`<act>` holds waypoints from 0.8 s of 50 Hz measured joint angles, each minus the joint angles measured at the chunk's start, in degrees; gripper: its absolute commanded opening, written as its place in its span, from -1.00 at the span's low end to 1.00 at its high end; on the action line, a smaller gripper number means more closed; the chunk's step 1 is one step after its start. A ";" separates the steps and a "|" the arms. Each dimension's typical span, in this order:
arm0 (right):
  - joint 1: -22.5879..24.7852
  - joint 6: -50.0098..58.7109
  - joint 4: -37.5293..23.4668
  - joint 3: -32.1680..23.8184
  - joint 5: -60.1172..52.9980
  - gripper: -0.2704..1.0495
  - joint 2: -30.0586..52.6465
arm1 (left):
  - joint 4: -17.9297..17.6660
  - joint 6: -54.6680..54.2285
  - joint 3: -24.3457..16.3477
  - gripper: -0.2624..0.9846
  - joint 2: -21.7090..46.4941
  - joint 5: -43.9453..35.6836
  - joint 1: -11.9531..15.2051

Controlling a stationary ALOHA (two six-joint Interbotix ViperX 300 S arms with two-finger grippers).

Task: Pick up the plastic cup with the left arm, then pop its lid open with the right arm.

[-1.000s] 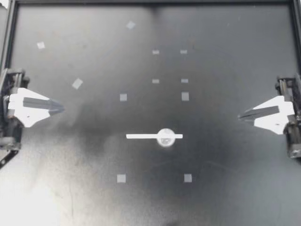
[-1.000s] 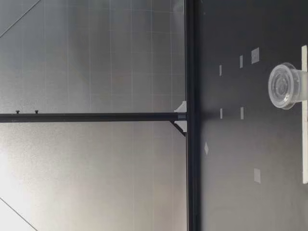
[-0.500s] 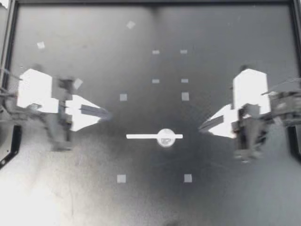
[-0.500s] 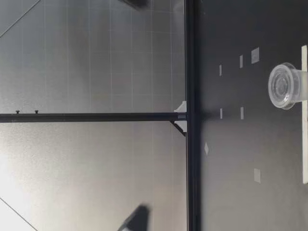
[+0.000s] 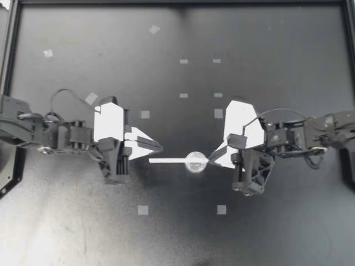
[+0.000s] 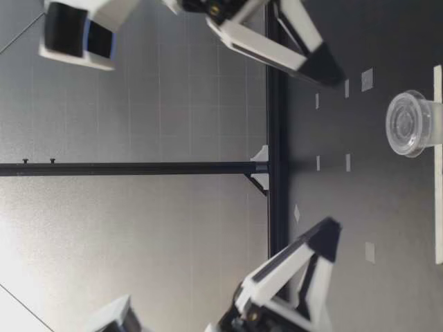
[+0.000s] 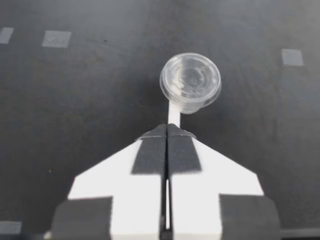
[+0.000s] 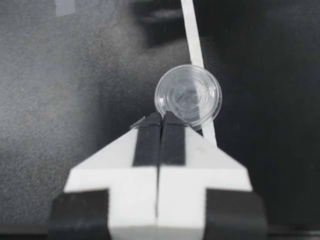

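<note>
Top view: two claws, one clear cup (image 5: 196, 162), one white strip (image 5: 166, 160) and eleven small tape squares (image 5: 143, 209) on one black table (image 5: 277, 238).
Cup: it sits near the middle of the table, on the right part of the strip. It is between the two claws. It has a wide round rim.
Strip: it is long, thin and flat. It runs from left to right under the cup.
Left claw (image 5: 158, 148): its two fingers are pressed together and hold nothing. Its tip is at the strip's left end, apart from the cup.
Right claw (image 5: 211, 159): its two fingers are pressed together too, and hold nothing. Its tip is just beside the cup's right side. I cannot tell if it touches.
Squares: nine are on one side of the strip's line and two are on the other.
</note>
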 measured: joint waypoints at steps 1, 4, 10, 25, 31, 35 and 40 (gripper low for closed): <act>0.00 0.18 -0.09 0.00 -0.44 -0.76 0.44 | 0.09 0.00 -0.26 -0.50 0.26 0.00 0.09; 0.00 0.79 0.00 0.00 -1.49 -0.76 1.41 | 0.09 0.00 -0.62 -0.38 1.23 -0.18 0.00; 0.00 1.49 0.00 -0.09 -3.43 -0.76 3.08 | 0.18 -0.09 -2.02 -0.08 3.52 -0.18 -0.62; 0.00 3.52 0.00 0.35 -8.44 -0.76 5.98 | 0.18 -0.26 -5.19 0.21 9.14 -1.67 -1.14; 0.00 4.48 0.00 0.88 -10.02 -0.76 6.68 | 0.18 -0.26 -6.94 0.21 11.60 -1.93 -1.93; -0.09 4.75 0.00 1.23 -10.46 -0.76 6.94 | 0.18 -0.26 -7.82 0.21 12.74 -1.93 -2.46; 0.00 4.75 0.00 1.32 -11.25 -0.76 7.47 | 0.18 -0.26 -8.61 0.21 13.80 -1.93 -2.81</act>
